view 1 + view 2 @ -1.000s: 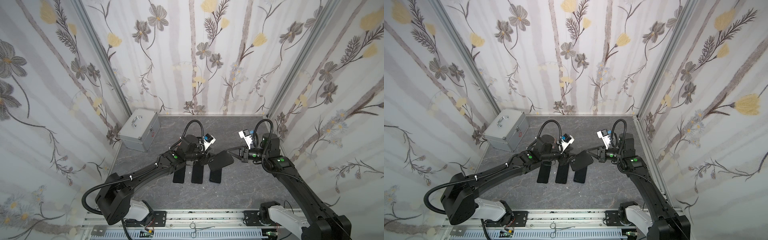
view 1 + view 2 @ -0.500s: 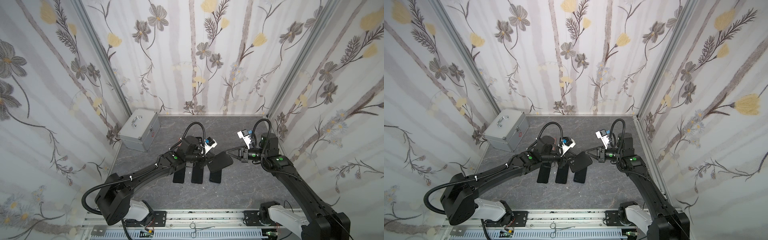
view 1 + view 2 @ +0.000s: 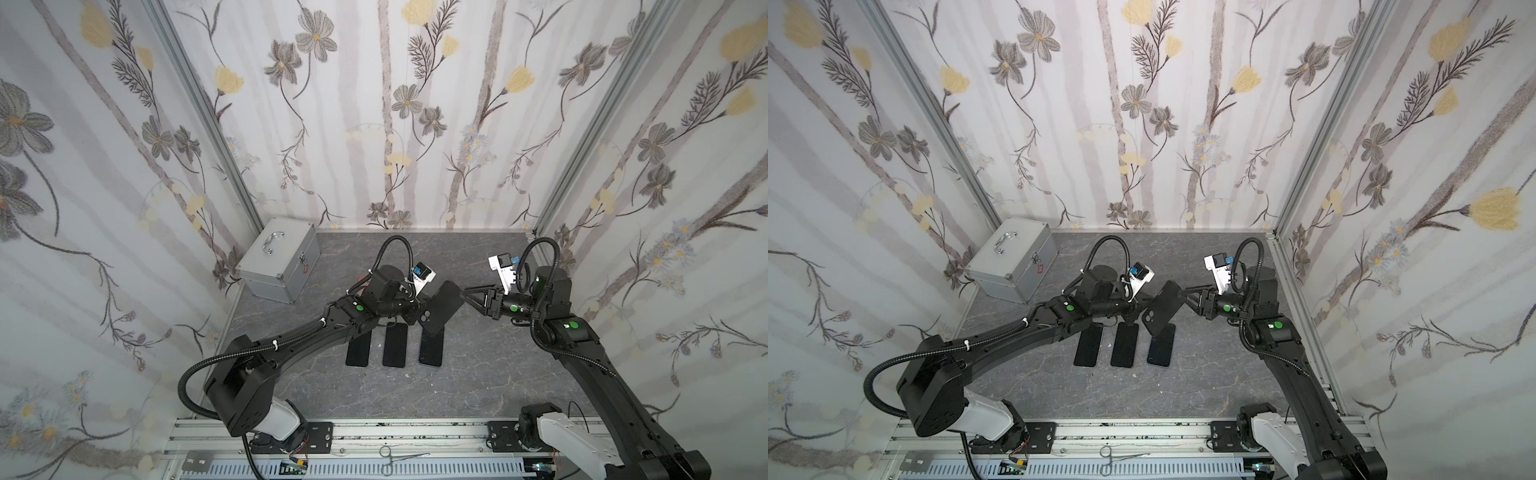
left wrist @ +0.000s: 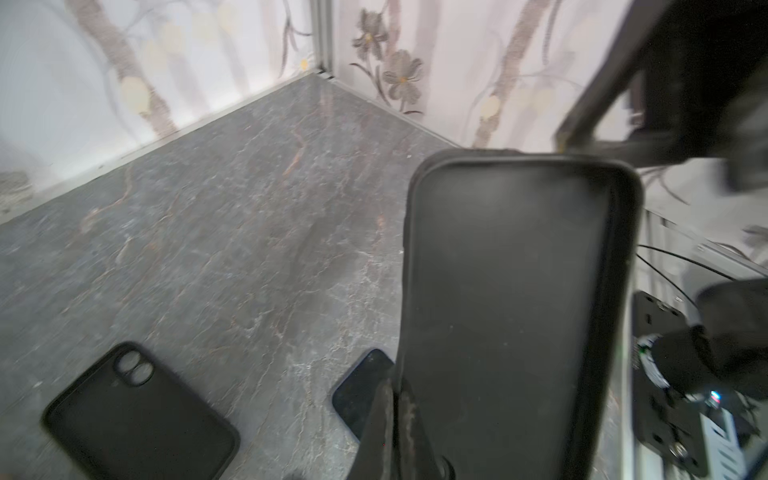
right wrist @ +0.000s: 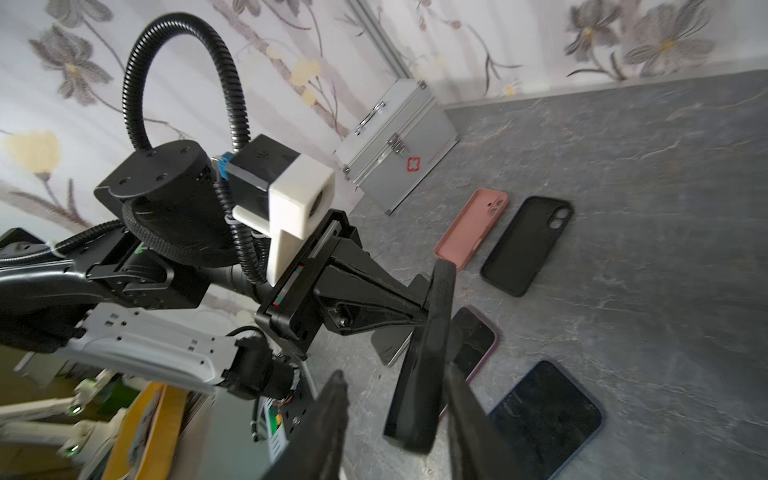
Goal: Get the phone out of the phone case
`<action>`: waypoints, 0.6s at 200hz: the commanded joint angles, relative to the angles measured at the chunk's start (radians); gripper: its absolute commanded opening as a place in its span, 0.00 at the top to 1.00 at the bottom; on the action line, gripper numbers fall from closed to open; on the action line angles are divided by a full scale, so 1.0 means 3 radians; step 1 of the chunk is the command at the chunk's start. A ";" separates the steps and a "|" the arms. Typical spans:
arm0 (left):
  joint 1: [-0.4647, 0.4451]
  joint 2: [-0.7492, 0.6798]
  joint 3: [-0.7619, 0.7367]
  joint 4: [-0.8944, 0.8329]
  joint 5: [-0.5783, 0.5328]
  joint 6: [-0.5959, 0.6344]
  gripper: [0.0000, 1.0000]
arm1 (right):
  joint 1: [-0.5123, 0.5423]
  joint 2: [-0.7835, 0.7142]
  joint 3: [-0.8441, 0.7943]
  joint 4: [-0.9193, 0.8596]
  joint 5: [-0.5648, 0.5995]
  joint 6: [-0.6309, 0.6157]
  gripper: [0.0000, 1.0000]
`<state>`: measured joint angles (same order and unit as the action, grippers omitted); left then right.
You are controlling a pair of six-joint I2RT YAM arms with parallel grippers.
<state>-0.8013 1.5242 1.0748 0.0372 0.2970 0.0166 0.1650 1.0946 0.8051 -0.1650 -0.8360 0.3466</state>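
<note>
Phone case (image 3: 441,306) is matte black, round-cornered, tilted.

Lab booth — wallpapered panels (image 3: 374,104), arm rail (image 3: 415,432)

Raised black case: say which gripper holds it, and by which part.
Left gripper pinches the case by a long rim near the camera cutout. Right gripper is open around the far end, not gripping.
</note>
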 commanded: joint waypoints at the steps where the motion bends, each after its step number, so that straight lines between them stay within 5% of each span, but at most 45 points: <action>1: -0.0004 0.0211 0.0168 0.0008 -0.0513 -0.0436 1.00 | -0.0020 -0.0142 -0.0146 0.0176 0.1051 0.0092 0.52; 45: -0.0003 0.0763 0.0524 -0.0023 -0.1025 -0.1114 1.00 | -0.0074 -0.0206 -0.0458 0.0026 0.2177 0.0262 0.50; 71: 0.0061 0.1105 0.0831 -0.0178 -0.1082 -0.1623 1.00 | -0.0125 -0.0153 -0.0499 0.0080 0.2330 0.0456 0.35; 120: 0.0205 0.1783 0.1579 -0.0845 -0.0988 -0.2124 1.00 | -0.0117 -0.0004 -0.0605 0.0145 0.2408 0.0491 0.40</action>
<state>-0.7517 1.9877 1.4593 -0.0875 0.0059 -0.5117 0.1242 1.0771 0.6384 -0.1684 -0.1532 0.4782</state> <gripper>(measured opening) 0.051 0.599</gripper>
